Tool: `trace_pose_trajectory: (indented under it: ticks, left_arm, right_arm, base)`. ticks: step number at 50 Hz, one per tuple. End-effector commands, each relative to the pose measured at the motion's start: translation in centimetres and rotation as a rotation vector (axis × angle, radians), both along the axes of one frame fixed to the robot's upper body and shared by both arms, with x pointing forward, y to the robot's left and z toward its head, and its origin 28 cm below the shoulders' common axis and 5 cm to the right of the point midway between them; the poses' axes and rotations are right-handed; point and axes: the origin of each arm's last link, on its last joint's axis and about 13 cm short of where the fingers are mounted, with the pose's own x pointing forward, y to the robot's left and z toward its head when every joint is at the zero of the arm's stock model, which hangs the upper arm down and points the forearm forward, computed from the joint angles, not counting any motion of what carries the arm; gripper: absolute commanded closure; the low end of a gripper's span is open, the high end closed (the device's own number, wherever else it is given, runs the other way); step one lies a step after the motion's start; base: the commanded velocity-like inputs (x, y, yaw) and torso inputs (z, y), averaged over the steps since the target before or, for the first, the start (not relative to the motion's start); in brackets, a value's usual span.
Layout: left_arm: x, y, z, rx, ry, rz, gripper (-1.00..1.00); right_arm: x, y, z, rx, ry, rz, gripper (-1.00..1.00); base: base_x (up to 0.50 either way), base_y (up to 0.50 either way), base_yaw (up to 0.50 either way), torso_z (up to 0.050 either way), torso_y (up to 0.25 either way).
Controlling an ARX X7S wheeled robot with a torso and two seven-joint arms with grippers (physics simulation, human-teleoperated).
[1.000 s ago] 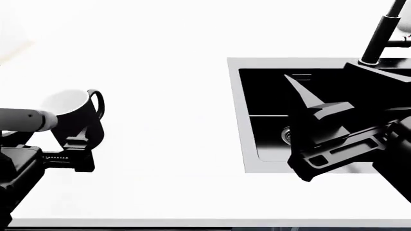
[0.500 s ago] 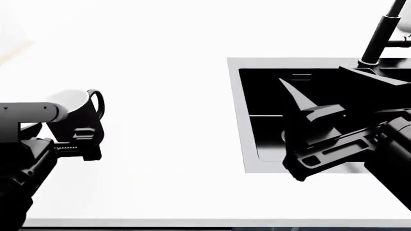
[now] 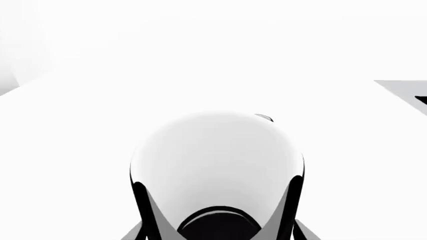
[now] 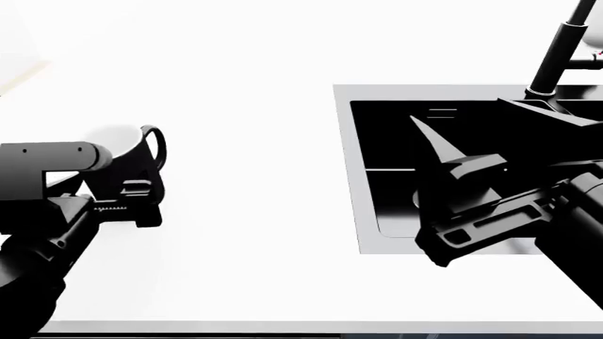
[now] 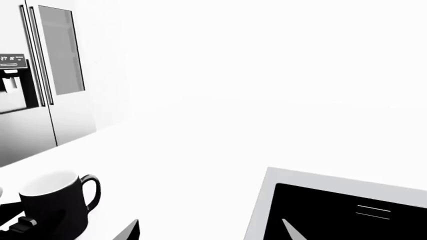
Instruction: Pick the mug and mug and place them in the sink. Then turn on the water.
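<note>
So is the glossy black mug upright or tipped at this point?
Upright: the glossy black mug stands with its pale opening facing up and its handle to one side, on the white counter.

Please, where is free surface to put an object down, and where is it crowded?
The white counter is bare between the glossy black mug and the black sink's steel rim. It is crowded at the mug, where the left gripper sits, and over the basin under the right gripper.

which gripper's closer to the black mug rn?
Left. The left gripper is right at the black mug, its fingers on either side of the body. The right gripper hangs over the sink, far across the counter.
</note>
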Motion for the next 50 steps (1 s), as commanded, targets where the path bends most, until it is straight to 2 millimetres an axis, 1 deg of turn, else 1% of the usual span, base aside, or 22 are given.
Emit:
trace_pose_trajectory:
  ticks: [1,5,13,17,23,29,33,41,50]
  left_arm:
    - [-0.6,-0.2,1.6,-0.023,-0.037,-0.03,1.0]
    - [-1.0,-0.1,2.7,-0.026,-0.055,-0.047,1.0]
    - [-2.3,-0.4,6.1,0.001,-0.098,-0.126,1.0]
    - [-2.9,-0.6,7.5,0.019,-0.11,-0.164,1.0]
    - [-3.7,-0.6,9.1,0.028,-0.129,-0.189,1.0]
    - [-3.9,-0.8,10.5,0.014,-0.147,-0.227,1.0]
    - [-4.3,-1.1,11.5,0.01,-0.155,-0.261,1.0]
    - [-5.2,-1.6,12.3,0.007,-0.168,-0.301,1.0]
    - [-5.9,-1.7,12.5,0.003,-0.171,-0.314,1.0]
  right_arm:
    - [-0.3,-0.1,0.2,0.001,-0.007,-0.002,-1.0]
    - [-0.5,-0.2,0.3,0.0,-0.01,-0.005,-1.0]
    - [-0.9,-0.3,0.6,-0.008,-0.021,-0.013,-1.0]
    - [-1.0,-0.4,1.0,-0.015,-0.029,-0.017,-1.0]
    - [-1.2,-0.3,1.2,-0.015,-0.041,-0.016,-1.0]
    - [-1.4,-0.4,1.4,-0.01,-0.047,-0.016,-1.0]
    - [-1.6,-0.5,1.7,-0.01,-0.052,-0.025,-1.0]
    - [-2.5,-0.9,2.2,-0.006,-0.072,-0.04,-1.0]
    - [-3.1,-1.3,2.0,0.003,-0.079,-0.06,-1.0]
  base:
    - [0.0,0.0,0.0,0.0,0.0]
    - [0.0,0.0,0.0,0.0,0.0]
    - [0.0,0.0,0.0,0.0,0.0]
    - [0.0,0.0,0.0,0.0,0.0]
    - [0.0,0.0,0.0,0.0,0.0]
    - [0.0,0.0,0.0,0.0,0.0]
    - [-0.01,-0.29,0.0,0.0,0.0]
    - [0.0,-0.31,0.0,0.0,0.0]
    - [0.0,-0.47,0.0,0.0,0.0]
